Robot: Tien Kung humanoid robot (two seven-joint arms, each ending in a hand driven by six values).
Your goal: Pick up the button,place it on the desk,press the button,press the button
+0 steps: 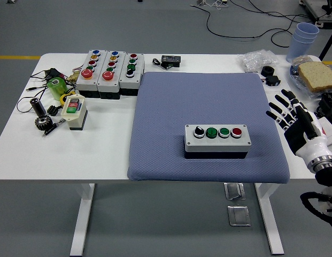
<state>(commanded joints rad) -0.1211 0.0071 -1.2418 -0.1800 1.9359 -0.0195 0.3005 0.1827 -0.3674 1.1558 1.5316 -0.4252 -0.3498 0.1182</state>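
A grey button box [217, 140] with a black selector knob, two green buttons and a red button lies on the blue-grey mat [203, 101], near its front edge. My right hand [286, 112] is at the table's right edge, just off the mat, to the right of the box and apart from it. Its fingers are spread and hold nothing. The left arm is not in view.
Three more button boxes [109, 71] stand at the back left, with a small beige switch box [74, 111], a green object and tools beside them. A black adapter [170, 61] lies at the back. Bread on a plate [317, 75], blue cups [303, 37] and black parts are at back right.
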